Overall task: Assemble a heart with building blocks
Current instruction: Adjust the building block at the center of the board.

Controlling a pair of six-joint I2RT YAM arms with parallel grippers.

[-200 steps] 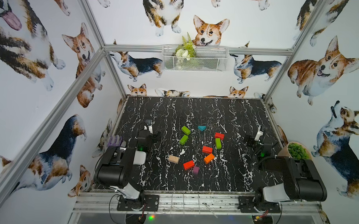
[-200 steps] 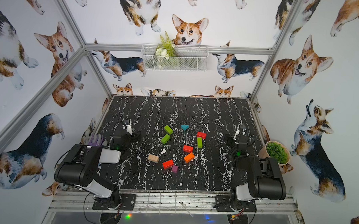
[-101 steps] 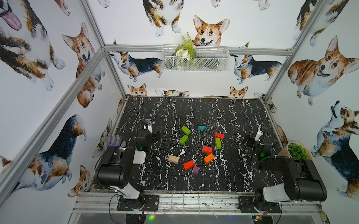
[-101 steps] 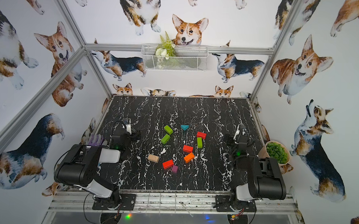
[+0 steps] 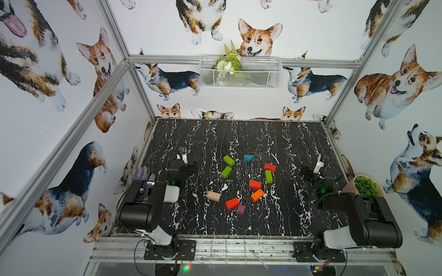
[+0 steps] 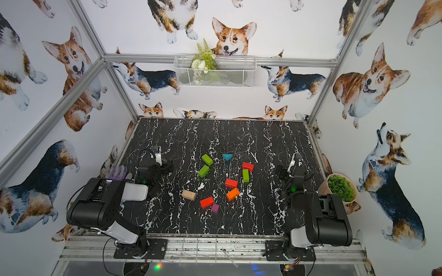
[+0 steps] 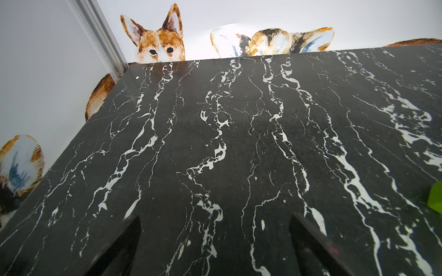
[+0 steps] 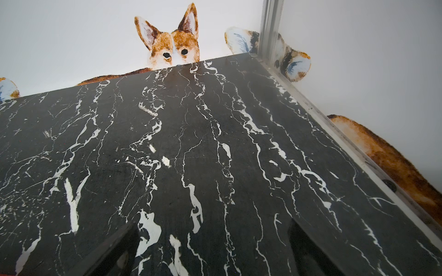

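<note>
nothing has moved. left gripper (image 7: 215, 221) and right gripper (image 8: 212, 224): fully open, empty. building blocks (image 5: 255, 184) lie loose near teal triangle (image 5: 248, 157); green brick (image 5: 228, 160) left of it, long axis diagonal, nearest left gripper.

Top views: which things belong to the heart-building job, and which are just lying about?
Job: three green bricks, three red bricks, orange brick, beige brick, purple cube, teal triangle, all loose on the table.

Lying about: purple toy rake and potted plant, both beside the table; wire basket with flowers on the back wall.
</note>
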